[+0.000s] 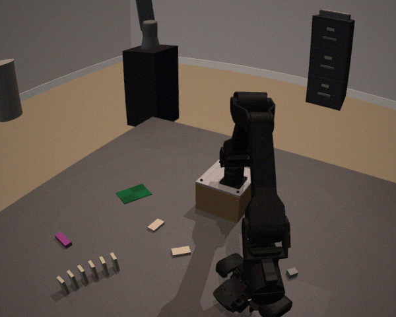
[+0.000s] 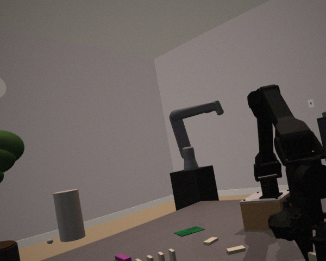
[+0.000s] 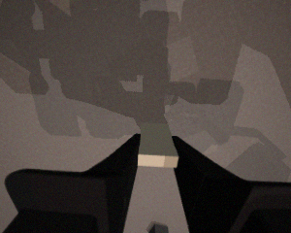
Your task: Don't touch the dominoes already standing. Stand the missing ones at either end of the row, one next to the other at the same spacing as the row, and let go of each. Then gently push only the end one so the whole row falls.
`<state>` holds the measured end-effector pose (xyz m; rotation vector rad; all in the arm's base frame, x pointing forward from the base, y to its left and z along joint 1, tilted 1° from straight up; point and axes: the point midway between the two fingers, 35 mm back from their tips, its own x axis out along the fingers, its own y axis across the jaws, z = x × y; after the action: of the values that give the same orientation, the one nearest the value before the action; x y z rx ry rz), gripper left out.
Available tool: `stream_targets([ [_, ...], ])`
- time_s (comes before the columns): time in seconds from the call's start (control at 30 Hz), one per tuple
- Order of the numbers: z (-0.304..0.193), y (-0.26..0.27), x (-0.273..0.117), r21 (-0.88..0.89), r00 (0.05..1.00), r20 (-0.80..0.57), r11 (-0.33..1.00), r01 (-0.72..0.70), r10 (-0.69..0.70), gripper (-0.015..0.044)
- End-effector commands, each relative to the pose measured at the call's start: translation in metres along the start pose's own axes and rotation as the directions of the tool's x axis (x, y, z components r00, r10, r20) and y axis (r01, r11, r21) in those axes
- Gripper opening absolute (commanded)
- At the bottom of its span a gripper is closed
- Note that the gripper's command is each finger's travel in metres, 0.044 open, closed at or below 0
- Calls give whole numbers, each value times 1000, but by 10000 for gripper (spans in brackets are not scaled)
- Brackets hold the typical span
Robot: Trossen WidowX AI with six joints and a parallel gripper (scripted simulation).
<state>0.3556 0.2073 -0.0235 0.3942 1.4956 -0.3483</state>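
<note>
Black metal jaws (image 1: 249,305) (image 2: 314,256) clenched on upright cream domino block (image 2: 312,255) (image 3: 158,160), well apart from row of standing cream dominoes (image 1: 93,270) (image 2: 161,256). Row's nearer end faces jaws; carry likely goes there, block's broad face toward the row's last.

gripper (image 1: 250,302) (image 2: 314,256) (image 3: 155,140): black | dominoes (image 1: 93,269) (image 2: 172,255): cream | block (image 1: 63,239) (image 2: 123,257): magenta | mat (image 1: 133,193) (image 2: 189,231): green, top view shows two-tone checks

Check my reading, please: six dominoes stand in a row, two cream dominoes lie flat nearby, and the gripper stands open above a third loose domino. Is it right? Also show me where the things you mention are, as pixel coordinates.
One part is wrong: the gripper (image 1: 250,307) (image 2: 314,254) (image 3: 155,140) is shut on that third loose domino (image 2: 312,255) (image 3: 157,160), as the wrist view shows. The rest stands.
</note>
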Motion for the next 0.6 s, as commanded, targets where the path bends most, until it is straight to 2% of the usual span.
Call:
stream_targets([
  [0.0,2,4,-22,3,1000,-2,1000,-5,5,107],
  [0.17,3,4,-111,1,1000,1,1000,-3,3,107],
  [0.23,1,0,-134,0,1000,1,1000,-2,2,107],
  [0.57,11,-8,-136,0,1000,2,1000,-1,1,107],
])
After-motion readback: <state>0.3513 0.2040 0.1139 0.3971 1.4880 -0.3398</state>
